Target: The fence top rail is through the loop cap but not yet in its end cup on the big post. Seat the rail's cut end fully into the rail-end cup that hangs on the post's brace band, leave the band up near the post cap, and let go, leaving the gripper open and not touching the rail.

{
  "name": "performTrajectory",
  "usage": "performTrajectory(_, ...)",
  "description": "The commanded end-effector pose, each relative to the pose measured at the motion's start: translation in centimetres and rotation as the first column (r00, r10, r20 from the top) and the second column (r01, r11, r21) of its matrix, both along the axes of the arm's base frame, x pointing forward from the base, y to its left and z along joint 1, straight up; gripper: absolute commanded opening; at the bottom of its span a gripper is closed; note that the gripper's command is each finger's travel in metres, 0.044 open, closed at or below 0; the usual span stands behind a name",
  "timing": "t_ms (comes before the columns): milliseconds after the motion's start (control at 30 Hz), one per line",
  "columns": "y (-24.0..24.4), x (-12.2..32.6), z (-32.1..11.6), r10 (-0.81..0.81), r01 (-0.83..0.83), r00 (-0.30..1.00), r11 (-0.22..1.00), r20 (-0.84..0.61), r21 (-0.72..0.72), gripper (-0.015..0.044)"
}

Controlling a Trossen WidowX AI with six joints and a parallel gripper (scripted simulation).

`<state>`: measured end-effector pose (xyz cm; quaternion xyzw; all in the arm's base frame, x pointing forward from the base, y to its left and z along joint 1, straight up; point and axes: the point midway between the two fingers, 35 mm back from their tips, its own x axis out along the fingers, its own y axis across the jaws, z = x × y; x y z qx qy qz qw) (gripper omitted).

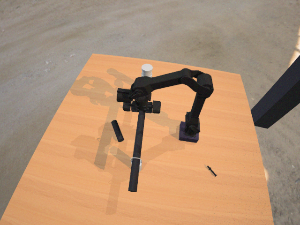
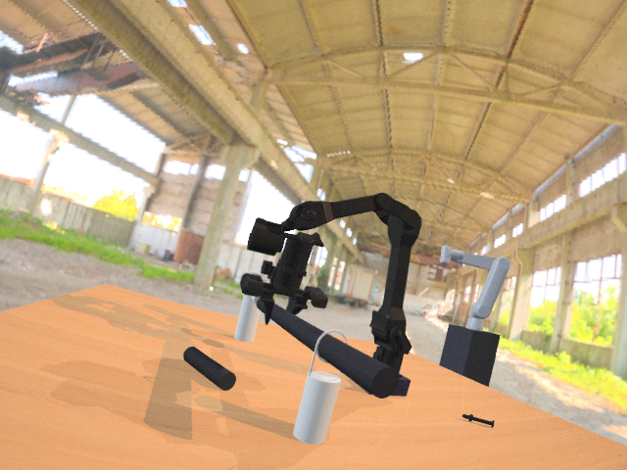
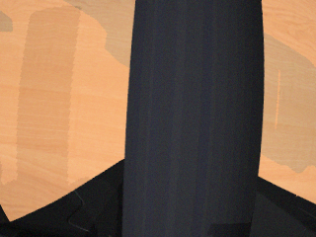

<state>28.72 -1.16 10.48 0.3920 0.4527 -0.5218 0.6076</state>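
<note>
The dark top rail passes through the wire loop above the short white post, and its near end sticks out beyond the loop. My gripper is shut on the rail near its far end. The big white post stands upright just beyond my gripper. A band shows just under its cap in the top view. The rail-end cup is hidden behind the gripper and arm, so I cannot tell how the rail's far end meets it.
A short black cylinder lies left of the rail. A small black bolt lies to the right on the table. My arm's purple base stands right of the rail. A grey robot stands beyond the table.
</note>
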Motion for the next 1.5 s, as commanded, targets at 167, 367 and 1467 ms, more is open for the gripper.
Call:
performTrajectory(167, -0.3, 0.5, 0.9, 0.003, -0.003, 1.0, 1.0, 0.006, -0.003, 0.0)
performTrajectory(367, -0.5, 0.6, 1.0, 0.003, -0.003, 1.0, 1.0, 0.006, -0.003, 0.0)
performTrajectory(1467, -2.3, 0.6, 0.5, 0.006, -0.006, 1.0, 1.0, -0.007, 0.002, 0.0)
